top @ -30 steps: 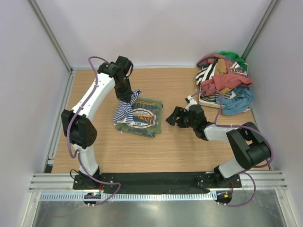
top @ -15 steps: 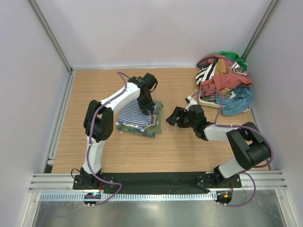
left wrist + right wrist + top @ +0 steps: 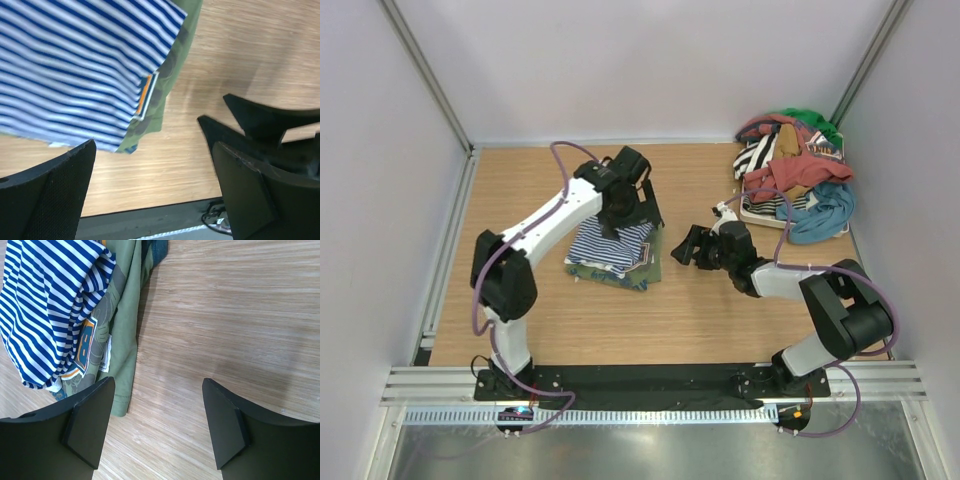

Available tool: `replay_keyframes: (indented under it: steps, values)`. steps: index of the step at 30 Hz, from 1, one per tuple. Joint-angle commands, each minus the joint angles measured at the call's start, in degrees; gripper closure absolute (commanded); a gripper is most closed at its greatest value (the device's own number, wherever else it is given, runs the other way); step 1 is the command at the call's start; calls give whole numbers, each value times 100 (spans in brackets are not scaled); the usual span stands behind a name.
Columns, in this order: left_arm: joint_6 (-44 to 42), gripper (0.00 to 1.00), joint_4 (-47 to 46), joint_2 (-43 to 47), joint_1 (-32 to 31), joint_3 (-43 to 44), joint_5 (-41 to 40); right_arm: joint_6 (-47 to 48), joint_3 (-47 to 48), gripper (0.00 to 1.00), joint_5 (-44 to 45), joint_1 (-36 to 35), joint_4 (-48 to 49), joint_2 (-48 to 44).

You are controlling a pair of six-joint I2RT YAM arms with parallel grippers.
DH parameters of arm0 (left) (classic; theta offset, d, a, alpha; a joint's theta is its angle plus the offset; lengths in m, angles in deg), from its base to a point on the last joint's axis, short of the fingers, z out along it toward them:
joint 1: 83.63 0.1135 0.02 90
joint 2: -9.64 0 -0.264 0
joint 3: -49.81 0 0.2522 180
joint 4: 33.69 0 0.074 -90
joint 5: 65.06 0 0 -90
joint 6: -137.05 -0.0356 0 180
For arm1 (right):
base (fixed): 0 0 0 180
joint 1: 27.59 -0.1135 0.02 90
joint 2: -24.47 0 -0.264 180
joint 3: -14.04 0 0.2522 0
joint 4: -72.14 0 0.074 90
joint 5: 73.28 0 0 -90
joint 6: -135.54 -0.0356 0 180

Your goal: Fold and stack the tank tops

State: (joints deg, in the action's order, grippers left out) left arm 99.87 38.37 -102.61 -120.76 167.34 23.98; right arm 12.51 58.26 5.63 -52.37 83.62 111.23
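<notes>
The striped tank top [image 3: 608, 245] is lying folded on top of the olive green tank top [image 3: 648, 266], and together they are making a small stack on the table [image 3: 720, 320]. The olive one is showing only as a border along the right and near sides. In the right wrist view a little of its orange print is peeking out from under the stripes.

The left gripper [image 3: 152, 195] is hovering over the far right part of the olive green tank top. Its fingers are standing wide apart and nothing is between them. The right gripper [image 3: 685, 245] is waiting low, just beside the right edge of the olive green tank top. It is also spread wide and holding nothing.

Both tops are looking thin, light and very soft. I judge that such cloth is giving no resistance and is sagging from any single hold, so the fold may open when it is lifted. The striped top's right edge is looking rounded and puffy, not pressed flat, and it may slide on the layer below. To straighten it, a low pinch on a folded edge or a corner seems safer than a pinch in the middle, where the fingers could catch the olive layer too.

A loose pile of other clothes [image 3: 790, 180] is lying well apart, to the far right of the olive green tank top.
</notes>
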Motion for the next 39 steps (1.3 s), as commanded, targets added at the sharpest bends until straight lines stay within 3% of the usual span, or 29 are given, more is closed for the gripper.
replay_keyframes:
  steps: [1,5,9,12,15,19,26,32,39]
  values:
    - [-377,0,-108,1098,144,-566,-502,131,92,23,37,-10,263,-169]
    - [-878,4,-758,1846,232,-1550,-423,113,118,23,-25,-10,263,-151]
    - [-1230,25,-1354,2215,232,-2559,-266,166,118,23,63,-1,201,-221]
    - [-1300,35,-2056,2496,232,-3263,24,227,118,24,125,-10,140,-291]
    - [-1353,39,-2568,2638,232,-3625,43,280,101,24,195,-10,105,-370]
    - [-1423,51,-2736,2489,232,-3627,7,342,92,24,301,-10,43,-423]
    - [-1511,57,-2868,2277,223,-3468,-98,342,136,24,309,-1,25,-335]
    - [-1485,69,-3000,1882,179,-3433,34,316,162,24,266,-10,34,-274]
    - [-1344,74,-3272,1540,-233,-3855,-159,280,171,25,222,-10,34,-274]
